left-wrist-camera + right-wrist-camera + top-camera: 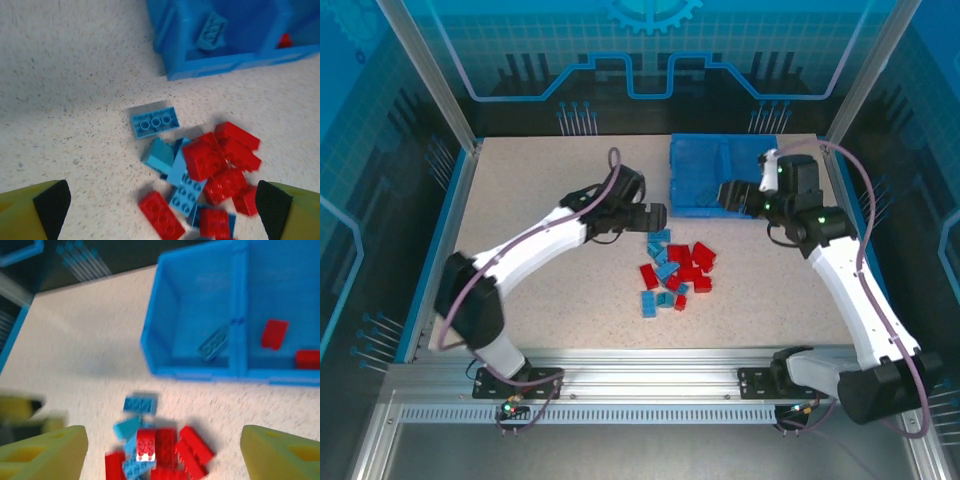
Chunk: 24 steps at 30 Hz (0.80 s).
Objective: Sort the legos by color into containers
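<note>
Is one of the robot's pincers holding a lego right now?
No, nothing is held. The left pincer and the right pincer are both open and empty.

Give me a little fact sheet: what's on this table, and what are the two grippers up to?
table: speckled, light surface
bin: blue plastic, two compartments side by side
left compartment: one light blue brick, tilted, near the divider
right compartment: two red bricks
pile: red and light blue bricks mixed, on the table in front of the bin
left gripper: open, empty, by the pile
right gripper: open, empty, at the bin's near edge
</note>
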Tool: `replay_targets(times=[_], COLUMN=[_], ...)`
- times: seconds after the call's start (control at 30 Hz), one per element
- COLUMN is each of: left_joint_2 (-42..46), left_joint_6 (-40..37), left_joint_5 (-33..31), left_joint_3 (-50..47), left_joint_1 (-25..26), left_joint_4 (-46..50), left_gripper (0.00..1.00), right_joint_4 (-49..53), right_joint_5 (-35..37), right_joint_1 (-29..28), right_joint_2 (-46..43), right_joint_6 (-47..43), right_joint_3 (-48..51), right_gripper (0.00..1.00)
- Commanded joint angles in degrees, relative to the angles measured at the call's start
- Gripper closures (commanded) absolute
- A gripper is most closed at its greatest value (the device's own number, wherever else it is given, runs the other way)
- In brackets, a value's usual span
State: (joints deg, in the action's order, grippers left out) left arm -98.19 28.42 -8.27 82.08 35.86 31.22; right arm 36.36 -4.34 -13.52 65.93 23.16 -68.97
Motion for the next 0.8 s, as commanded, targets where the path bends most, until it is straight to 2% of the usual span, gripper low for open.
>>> replay_targets(times=[0.0, 0.1, 0.2, 0.33, 0.5, 0.63, 0.77], left_joint_2=[-7.56, -13.92, -19.18, -24.87, -31.53, -36.06, -37.61], left_joint_6=[9.03, 11.15, 11.78, 9.84, 9.0, 6.1, 6.0], left_joint_5=[-0.28, 0.32, 1.98, 3.71, -0.3, -6.01, -5.06], left_joint_3=[4.98, 8.26, 11.7, 15.93, 22.15, 27.42, 27.69], left_joint_1=[-0.42, -0.36, -0.29, 0.34, 0.42, 1.68, 2.25], left_joint_4=[3.0, 2.21, 2.24, 2.28, 8.01, 14.3, 14.76], left_gripper=[0.01, 0.01, 0.01, 0.01, 0.02, 0.1, 0.23], right_joint_4=[8.88, 9.13, 8.74, 9.07, 7.25, 6.36, 6.39], right_joint_5=[-3.12, -6.16, -5.76, -5.01, -5.99, -4.97, -3.88], right_joint_1=[-2.98, -4.36, -4.84, -4.92, -5.21, -5.29, -5.38], right_joint_2=[-1.58, -3.49, -3.84, -2.43, -2.19, -2.73, -1.89], right_joint_6=[-3.97, -3.18, -3.38, -3.21, -1.72, -1.1, -1.25], right_joint_3=[3.38, 6.36, 8.58, 8.91, 9.63, 10.44, 10.41], right_gripper=[0.14, 0.09, 0.0, 0.0, 0.0, 0.0, 0.0])
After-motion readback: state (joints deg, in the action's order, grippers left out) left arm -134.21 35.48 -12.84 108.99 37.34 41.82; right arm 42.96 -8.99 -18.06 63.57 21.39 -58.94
